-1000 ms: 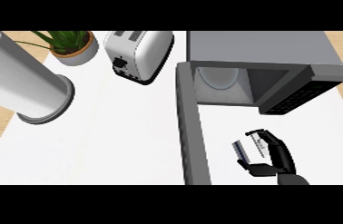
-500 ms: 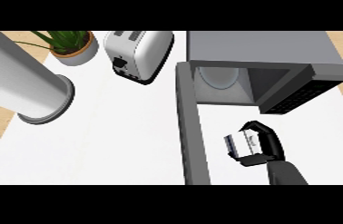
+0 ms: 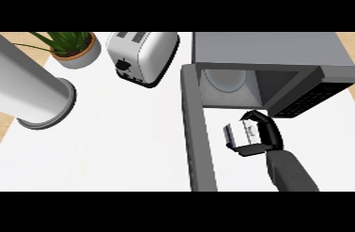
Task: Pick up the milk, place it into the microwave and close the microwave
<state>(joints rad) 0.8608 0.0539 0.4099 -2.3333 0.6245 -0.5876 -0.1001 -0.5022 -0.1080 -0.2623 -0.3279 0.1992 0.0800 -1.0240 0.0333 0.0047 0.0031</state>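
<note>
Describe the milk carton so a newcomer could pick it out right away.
Find the grey microwave with its door swung open. Just before its opening, the right robot hand curls round the milk carton, the only small white box here.

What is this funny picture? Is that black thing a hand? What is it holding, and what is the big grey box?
You are looking down from a robot's head at a white kitchen counter. The grey arm coming up from the bottom ends in a black hand, the robot's right hand. Its fingers are curled round a small milk carton, so yes, it is holding the milk. The other hand is not in the picture.

The big grey box is a microwave. Its door is swung wide open towards you, and you can see the round plate inside. The hand holds the milk just in front of the opening, not inside yet.

Further left are a silver toaster, a green plant in a pot, and a big grey cylinder; I cannot tell what that is.
</note>
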